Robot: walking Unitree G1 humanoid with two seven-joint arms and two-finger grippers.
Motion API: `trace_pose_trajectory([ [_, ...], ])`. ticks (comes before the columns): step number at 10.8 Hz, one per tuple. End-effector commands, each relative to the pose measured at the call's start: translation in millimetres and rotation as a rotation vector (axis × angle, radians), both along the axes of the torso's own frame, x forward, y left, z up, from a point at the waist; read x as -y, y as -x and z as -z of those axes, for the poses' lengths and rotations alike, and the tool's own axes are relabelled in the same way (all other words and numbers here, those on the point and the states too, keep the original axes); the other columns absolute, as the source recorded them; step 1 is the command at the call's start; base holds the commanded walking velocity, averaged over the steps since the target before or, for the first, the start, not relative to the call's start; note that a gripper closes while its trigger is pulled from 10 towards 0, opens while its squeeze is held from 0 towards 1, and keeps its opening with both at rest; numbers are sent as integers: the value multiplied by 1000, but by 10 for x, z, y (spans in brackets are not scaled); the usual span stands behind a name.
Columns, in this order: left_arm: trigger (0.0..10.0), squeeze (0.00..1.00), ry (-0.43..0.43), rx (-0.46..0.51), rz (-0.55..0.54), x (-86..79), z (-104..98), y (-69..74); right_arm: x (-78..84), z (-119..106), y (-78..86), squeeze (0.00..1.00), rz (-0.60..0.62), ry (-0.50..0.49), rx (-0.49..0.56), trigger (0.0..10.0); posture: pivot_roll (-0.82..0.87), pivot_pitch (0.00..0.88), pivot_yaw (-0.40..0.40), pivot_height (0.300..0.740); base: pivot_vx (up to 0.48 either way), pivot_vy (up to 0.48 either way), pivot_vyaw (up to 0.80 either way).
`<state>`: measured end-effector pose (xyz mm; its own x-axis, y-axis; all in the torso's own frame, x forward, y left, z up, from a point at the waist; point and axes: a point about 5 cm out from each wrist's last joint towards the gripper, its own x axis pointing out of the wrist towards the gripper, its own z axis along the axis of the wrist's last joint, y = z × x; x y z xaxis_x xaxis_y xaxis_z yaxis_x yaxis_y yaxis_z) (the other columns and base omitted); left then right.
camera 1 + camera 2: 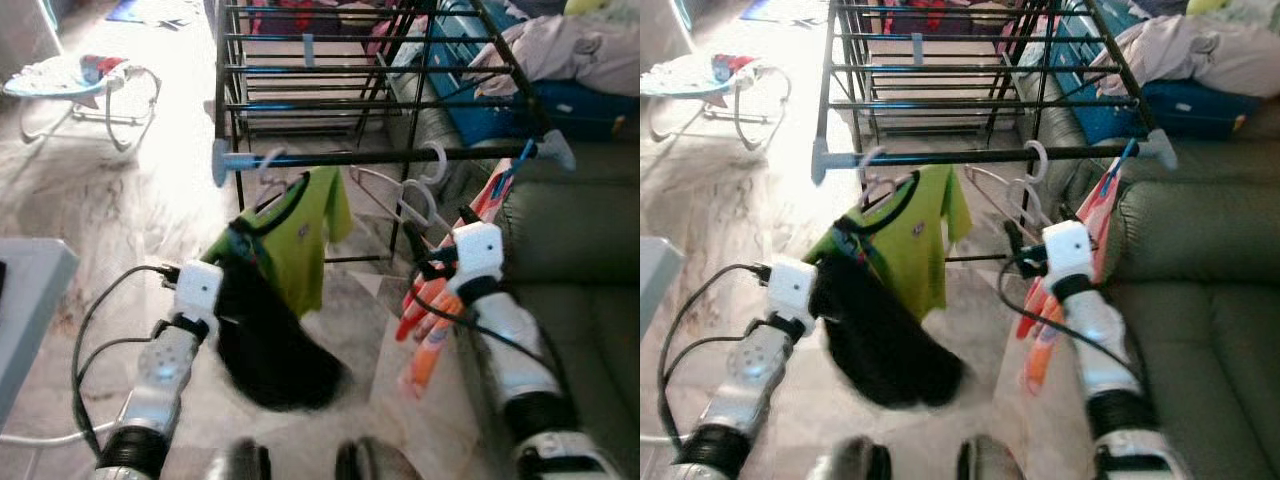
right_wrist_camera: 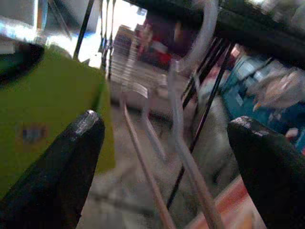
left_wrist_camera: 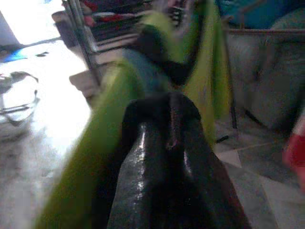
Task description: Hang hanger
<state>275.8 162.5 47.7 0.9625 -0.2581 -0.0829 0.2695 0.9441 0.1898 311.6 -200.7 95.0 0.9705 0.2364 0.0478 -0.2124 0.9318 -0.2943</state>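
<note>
Overexposed floor glare, blurred wrist views

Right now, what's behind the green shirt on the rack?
Behind the green shirt: the drying rack's black legs and lower shelves. Beside it, empty white hangers on the front bar. The shirt covers whatever lies directly behind it.

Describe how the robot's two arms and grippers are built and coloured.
Both arms are silver-grey segmented tubes with black joint bands. Each ends in a boxy white wrist block. The left arm has black cables looping out from the wrist and back along its side; the right arm has a black cable curving by its wrist. The right gripper has two long, glossy black, round-tipped fingers, and so does the left gripper.
</note>
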Motion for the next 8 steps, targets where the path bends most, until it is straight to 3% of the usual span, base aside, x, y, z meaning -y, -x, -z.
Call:
trace_pose_trajectory([
  [1, 10000, 0, -18, 42, 10, -7, -81, -30, 115, -79, -68, 0, 6, 19, -3, 10000, 16, 92, -54, 740, 0, 0, 0],
  [3, 10000, 0, -26, 44, 11, -4, -92, -43, 253, -214, -232, 0, 2, 58, -40, 10000, 18, 93, -55, 740, 0, 0, 0],
  [5, 10000, 0, -25, 28, 13, 42, -59, -23, 381, -161, -360, 0, -1, 61, -220, 10000, 30, 87, -58, 740, 0, 0, 0],
  [8, 10000, 0, -19, 46, 19, 72, -94, -45, 327, -202, -475, 0, -138, 97, -377, 10000, 40, 82, -64, 740, 0, 0, 0],
])
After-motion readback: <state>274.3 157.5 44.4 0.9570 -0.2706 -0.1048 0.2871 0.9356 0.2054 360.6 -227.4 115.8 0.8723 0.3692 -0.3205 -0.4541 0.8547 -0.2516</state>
